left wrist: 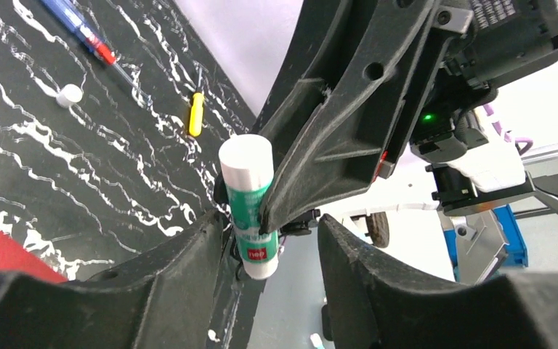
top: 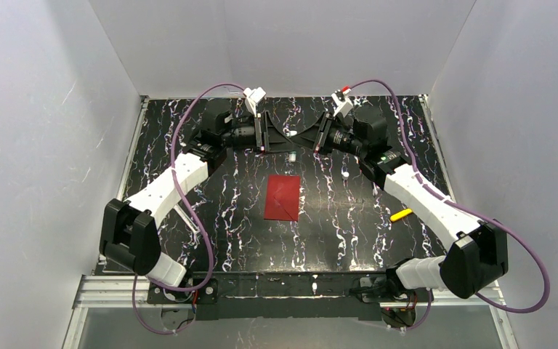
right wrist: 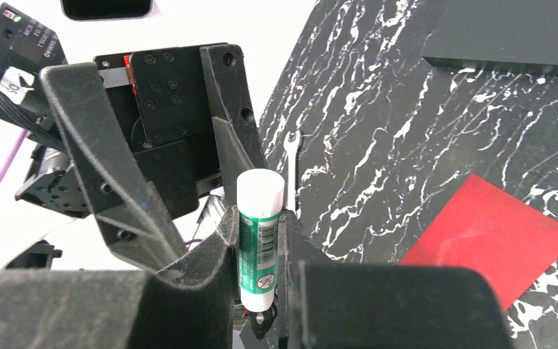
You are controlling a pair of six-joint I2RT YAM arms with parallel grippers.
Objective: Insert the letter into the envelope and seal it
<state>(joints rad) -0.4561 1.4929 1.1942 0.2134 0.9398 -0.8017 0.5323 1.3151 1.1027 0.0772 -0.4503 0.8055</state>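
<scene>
R claw (right wrist: pixel 259 227): clamped on glue stick (right wrist: pixel 259 193). Stick stands upright betw. my two pads, white end up, green label at pad level.

L claw (left wrist: pixel 270 236): fingers apart, gripping nothing. The stick stands inside the gap, close beside one finger (left wrist: pixel 182 273) and clear of the other.

Position: both claws face each other tip to tip over the far-middle part of the table (top: pixel 334 233), w/ the stick betw. them.

Envelope (top: pixel 282 198): red, lying flat on the table. It sits below both claws and back toward my bases, about midway betw. L and R, well apart from each. Flap state: cannot tell.

Other items noted, all on the table:
- Small white round piece (left wrist: pixel 69 94), off to the R claw's side.
- Blue/red pen (left wrist: pixel 87 36), past the white piece.
- Yellow-handled screwdriver (left wrist: pixel 196 116), same side, nearer my R forearm.
- Wrench (right wrist: pixel 293 156), beyond the L claw.
- Black block (right wrist: pixel 508 36), further from the R claw than the envelope.
</scene>
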